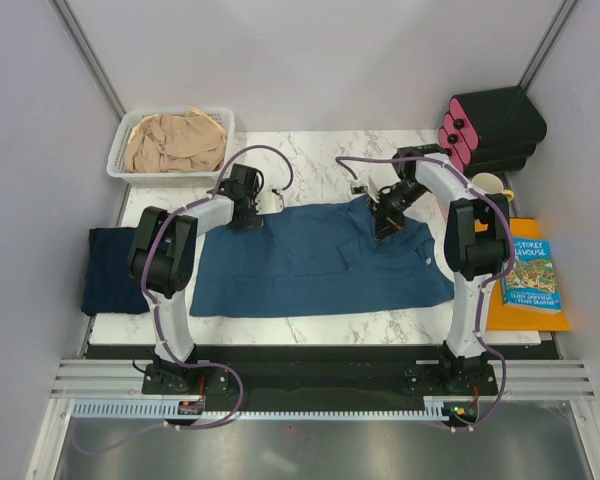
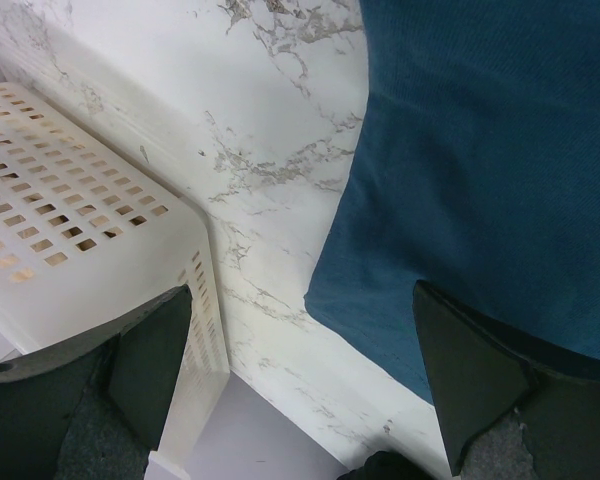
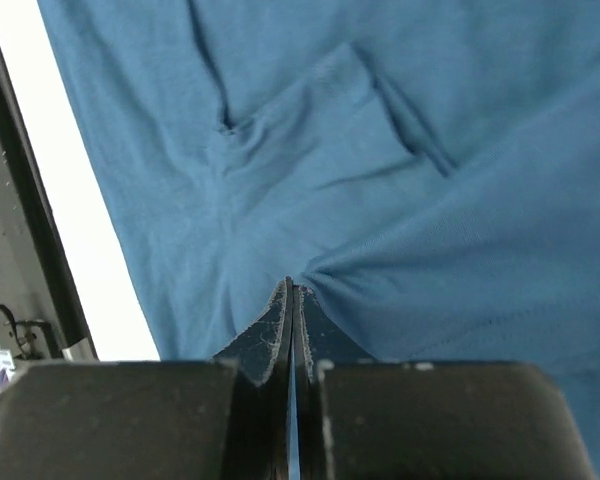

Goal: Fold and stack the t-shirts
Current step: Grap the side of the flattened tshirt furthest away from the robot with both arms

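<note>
Working on the marble-veined surface [image 1: 310,170], apparently at the first fold of the teal-blue t-shirt [image 1: 310,265], spread wide at its middle, soft matte knit, lightly creased. Passing over the navy t-shirt [image 1: 110,270] at the left edge and the beige t-shirt [image 1: 175,145] crumpled in the slotted basket [image 1: 117,168] far left. Pinching teal cloth far right with the right hand [image 3: 290,300], clenched; hovering by the far-left corner with the left hand [image 2: 302,300], released. Likely calls next for closing on that corner.

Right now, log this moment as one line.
left claw: open, empty, by teal t-shirt | right claw: shut on teal t-shirt | navy t-shirt: folded, at left | beige t-shirt: crumpled in basket
</note>
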You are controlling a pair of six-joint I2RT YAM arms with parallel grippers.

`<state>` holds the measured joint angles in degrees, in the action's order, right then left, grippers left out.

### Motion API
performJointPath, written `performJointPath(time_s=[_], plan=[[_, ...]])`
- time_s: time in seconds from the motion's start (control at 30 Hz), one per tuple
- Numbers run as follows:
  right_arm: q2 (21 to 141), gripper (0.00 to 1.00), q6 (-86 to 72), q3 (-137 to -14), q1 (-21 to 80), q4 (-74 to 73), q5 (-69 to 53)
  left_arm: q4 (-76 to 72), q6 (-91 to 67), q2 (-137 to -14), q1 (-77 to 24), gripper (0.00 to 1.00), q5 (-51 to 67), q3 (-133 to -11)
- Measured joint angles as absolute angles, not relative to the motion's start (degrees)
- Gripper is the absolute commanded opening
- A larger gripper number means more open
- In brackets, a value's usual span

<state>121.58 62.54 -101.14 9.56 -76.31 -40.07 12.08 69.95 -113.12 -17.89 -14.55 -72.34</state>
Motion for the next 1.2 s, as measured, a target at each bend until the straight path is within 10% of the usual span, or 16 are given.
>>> performJointPath(time_s=[0.17,0.5,1.2], plan=[[121.56,0.05,63.29,-97.80,11.99,-76.31,-39.55,12.01,69.95,-113.12,-17.91,0.99,-14.57,-72.25],[121.58,0.47,63.07,-96.25,15.70,-76.71,-39.11,11.97,69.95,-113.12,-18.09,0.99,-14.72,-72.25],[121.23,0.69,61.98,-90.04,13.58,-76.93,-42.98,11.64,69.95,-113.10,-18.15,0.99,-14.87,-71.99]])
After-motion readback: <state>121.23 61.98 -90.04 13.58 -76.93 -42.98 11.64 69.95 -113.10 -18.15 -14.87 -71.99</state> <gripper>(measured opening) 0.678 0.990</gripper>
